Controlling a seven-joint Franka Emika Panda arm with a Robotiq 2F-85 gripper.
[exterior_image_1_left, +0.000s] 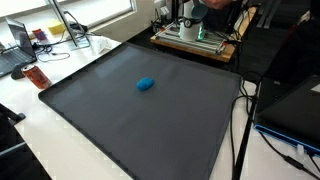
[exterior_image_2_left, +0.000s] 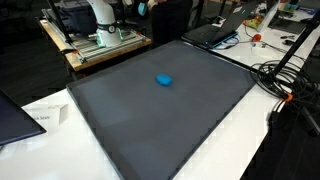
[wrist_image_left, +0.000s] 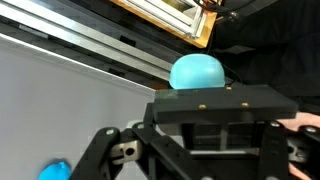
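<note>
A small blue lump (exterior_image_1_left: 146, 84) (exterior_image_2_left: 164, 80) lies alone near the middle of the dark grey mat (exterior_image_1_left: 120, 120) (exterior_image_2_left: 150, 120). In the wrist view it shows at the bottom left corner (wrist_image_left: 55, 170). My gripper (wrist_image_left: 212, 95) fills the lower part of that view as a black block with linkages, and its fingertips are hidden. Just past the block sits a rounded cyan object (wrist_image_left: 197, 72), close to the jaws; whether they touch it is not visible. In an exterior view the white arm (exterior_image_2_left: 100, 15) reaches up at the back, far from the blue lump.
The robot's stand (exterior_image_1_left: 195, 35) (exterior_image_2_left: 100, 42) borders the mat's far edge. Laptops (exterior_image_2_left: 215, 30) (exterior_image_1_left: 15, 50), a red can (exterior_image_1_left: 37, 75), a sheet of paper (exterior_image_2_left: 40, 118) and loose cables (exterior_image_2_left: 290, 75) (exterior_image_1_left: 245, 110) surround the mat.
</note>
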